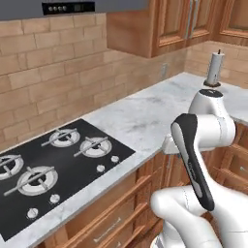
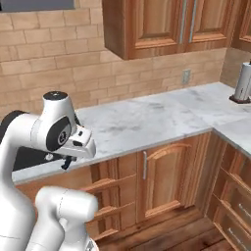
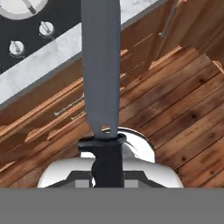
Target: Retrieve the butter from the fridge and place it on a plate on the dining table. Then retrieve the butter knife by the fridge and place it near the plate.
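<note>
The butter knife (image 3: 101, 65) runs up the middle of the hand view, a long grey blade above a dark handle. My gripper (image 3: 106, 175) is shut on that handle, so the knife hangs over the wooden floor in front of the counter. In the right base view the hand (image 2: 73, 144) sits low by the counter's edge, tucked close to the arm. The butter, the fridge, the plate and the dining table are out of view.
A black cooktop (image 1: 48, 164) is set into the marble counter (image 1: 145, 116) at the left. Wooden drawers and cabinet doors (image 2: 162, 176) run below the counter. A paper towel holder (image 2: 242, 81) stands at the far right corner, and the wooden floor (image 3: 183, 113) lies below.
</note>
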Tool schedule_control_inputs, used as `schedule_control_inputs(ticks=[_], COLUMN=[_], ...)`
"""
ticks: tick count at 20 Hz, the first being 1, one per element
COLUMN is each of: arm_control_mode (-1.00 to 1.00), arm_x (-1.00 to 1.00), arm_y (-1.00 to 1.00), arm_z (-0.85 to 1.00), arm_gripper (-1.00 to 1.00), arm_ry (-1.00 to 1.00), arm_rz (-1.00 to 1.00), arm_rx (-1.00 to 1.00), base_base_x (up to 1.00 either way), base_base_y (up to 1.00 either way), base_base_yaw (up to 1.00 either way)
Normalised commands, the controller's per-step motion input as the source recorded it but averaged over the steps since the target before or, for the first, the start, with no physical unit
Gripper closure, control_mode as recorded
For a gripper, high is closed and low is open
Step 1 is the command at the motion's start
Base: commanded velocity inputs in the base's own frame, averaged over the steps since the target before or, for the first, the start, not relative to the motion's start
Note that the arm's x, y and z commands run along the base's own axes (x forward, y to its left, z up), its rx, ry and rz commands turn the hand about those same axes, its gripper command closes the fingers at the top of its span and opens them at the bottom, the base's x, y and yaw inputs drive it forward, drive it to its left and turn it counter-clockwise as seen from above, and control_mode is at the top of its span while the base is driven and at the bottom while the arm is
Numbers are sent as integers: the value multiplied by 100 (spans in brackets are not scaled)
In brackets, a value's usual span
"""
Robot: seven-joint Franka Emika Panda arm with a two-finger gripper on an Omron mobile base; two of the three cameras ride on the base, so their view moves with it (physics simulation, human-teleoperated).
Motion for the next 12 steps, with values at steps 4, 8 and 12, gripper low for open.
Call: schedule_control_inputs(ticks=[4,8,12], arm_control_mode=[100,100,100], arm_x=[0,0,0], arm_y=[0,0,0], arm_z=[0,0,0], arm_gripper=[100,100,100], arm_ry=[0,0,0], arm_rz=[0,0,0], arm_rx=[0,0,0], base_base_x=[2,0,0], base_base_y=[-95,-79,-73], base_base_yaw=[-80,-85,-86])
